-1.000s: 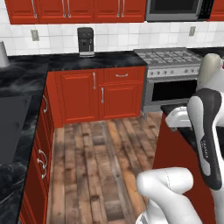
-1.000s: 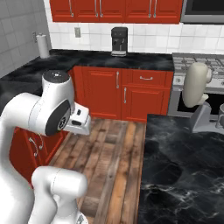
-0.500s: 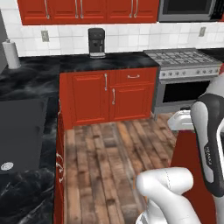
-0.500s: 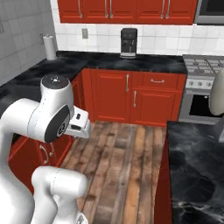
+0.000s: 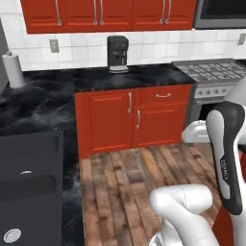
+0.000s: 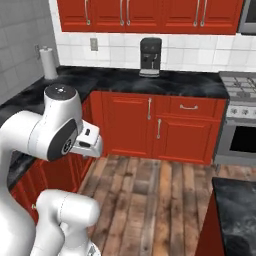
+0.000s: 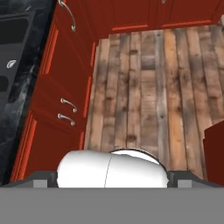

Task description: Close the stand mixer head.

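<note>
Gripper (image 7: 113, 178) spread wide (nothing held) over plank floor (image 7: 148, 87) — sink (image 5: 29, 185) leftward.

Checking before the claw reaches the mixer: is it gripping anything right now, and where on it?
Nothing is held. The claw is open, looking down at the bare wooden floor beside the red cabinets.

Bench: one coffee machine (image 5: 117, 54), one paper towel roll (image 5: 13, 70), one sink (image 5: 29, 185). Wall: one outlet (image 5: 53, 45) and five upper cabinet handles (image 5: 58, 13). One stove (image 5: 211, 72), and under the bench two cabinet doors (image 5: 108, 121) plus one drawer (image 5: 162, 95).
</note>
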